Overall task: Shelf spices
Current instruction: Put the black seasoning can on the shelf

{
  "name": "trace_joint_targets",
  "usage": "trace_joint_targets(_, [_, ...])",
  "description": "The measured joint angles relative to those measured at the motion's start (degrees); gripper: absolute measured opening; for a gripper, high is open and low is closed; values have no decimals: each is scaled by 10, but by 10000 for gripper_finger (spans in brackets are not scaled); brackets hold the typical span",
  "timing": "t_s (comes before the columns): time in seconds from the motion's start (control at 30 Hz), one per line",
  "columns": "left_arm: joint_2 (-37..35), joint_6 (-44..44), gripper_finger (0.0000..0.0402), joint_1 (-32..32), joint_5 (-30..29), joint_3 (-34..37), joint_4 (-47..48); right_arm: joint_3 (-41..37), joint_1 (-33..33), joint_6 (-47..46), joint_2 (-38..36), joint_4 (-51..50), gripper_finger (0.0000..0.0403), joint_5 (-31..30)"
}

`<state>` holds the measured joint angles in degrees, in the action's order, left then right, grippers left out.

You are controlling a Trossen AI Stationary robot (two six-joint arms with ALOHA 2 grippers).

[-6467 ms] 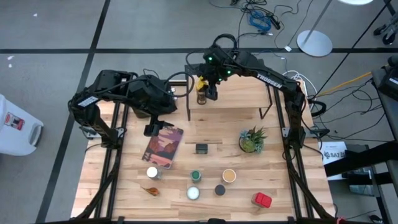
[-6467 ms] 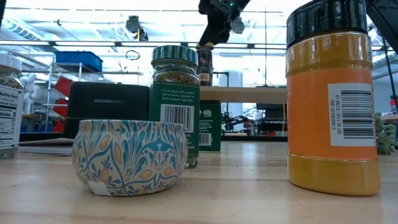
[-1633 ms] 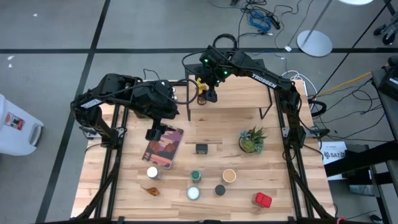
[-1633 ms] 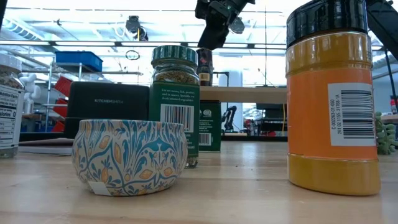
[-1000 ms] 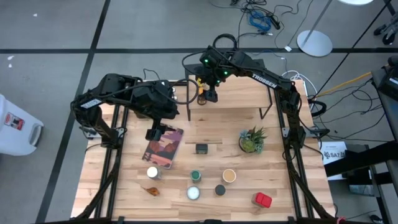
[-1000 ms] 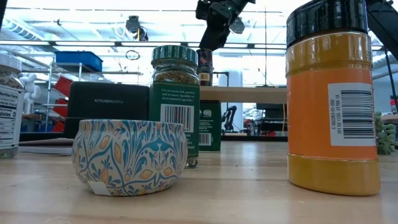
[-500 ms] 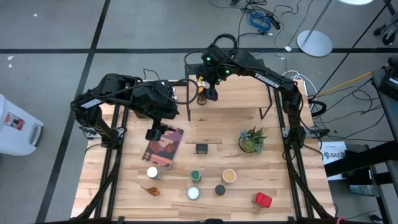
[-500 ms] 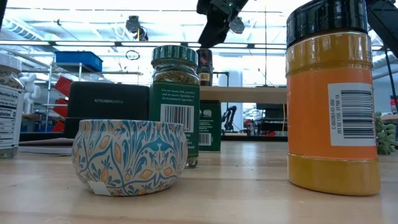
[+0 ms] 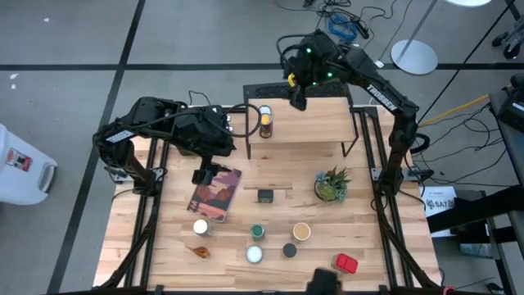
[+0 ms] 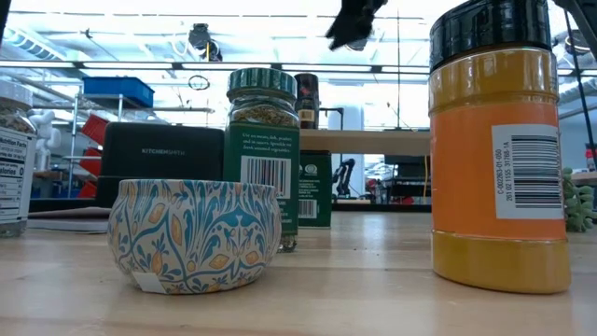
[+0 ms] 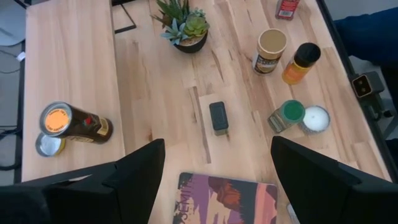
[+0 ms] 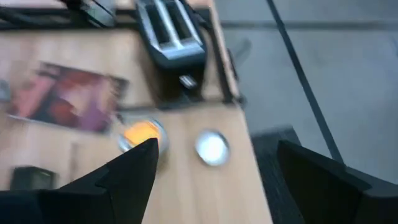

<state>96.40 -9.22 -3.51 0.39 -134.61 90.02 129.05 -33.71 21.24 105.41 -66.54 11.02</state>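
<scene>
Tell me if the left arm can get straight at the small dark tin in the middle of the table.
Probably yes. The left gripper hangs open above the book, and the small dark tin sits just beyond it on bare wood, with nothing standing between them.

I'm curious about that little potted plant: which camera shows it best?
The left wrist view: the potted plant is close and its leaves and pot are unblocked. The high view shows it small from above; the low view catches only its edge; the right wrist view misses it.
</scene>
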Motion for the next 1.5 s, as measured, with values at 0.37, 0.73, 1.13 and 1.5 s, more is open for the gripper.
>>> trace_joint_targets(0.37, [0,4,303,0,-9,0,0,-152,-86,-1,1,59,246,12])
trace_joint_targets(0.73, [0,14,303,0,-9,0,0,-369,-102,60,3,360,192,105])
trace_joint_targets(1.13, [9,9,303,0,-22,0,0,-399,-90,69,2,482,185,189])
trace_joint_targets(1.5, [26,7,303,0,-23,0,0,-407,-90,66,24,485,185,203])
